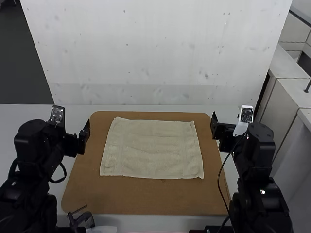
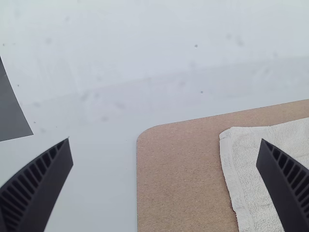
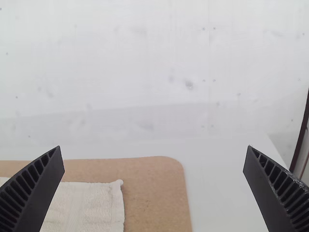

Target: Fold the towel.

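A cream towel (image 1: 152,148) lies spread and unfolded, a little wrinkled. My left gripper (image 1: 85,135) is held off to the towel's left, touching nothing. In the left wrist view the left gripper (image 2: 165,154) has its fingers wide apart, and part of the towel (image 2: 246,179) shows beyond one finger. To the towel's right is my right gripper (image 1: 214,127). The right wrist view shows the right gripper (image 3: 153,157) open and holding nothing, with a corner portion of the towel (image 3: 91,203) partly behind one finger.
Under the towel is a brown board (image 1: 136,196) with rounded corners, lying on a white table (image 1: 99,110). A pale upright panel (image 1: 155,53) stands behind the table. A small dark clamp-like object (image 1: 81,218) sits near the front left. A cable hangs beside the right arm.
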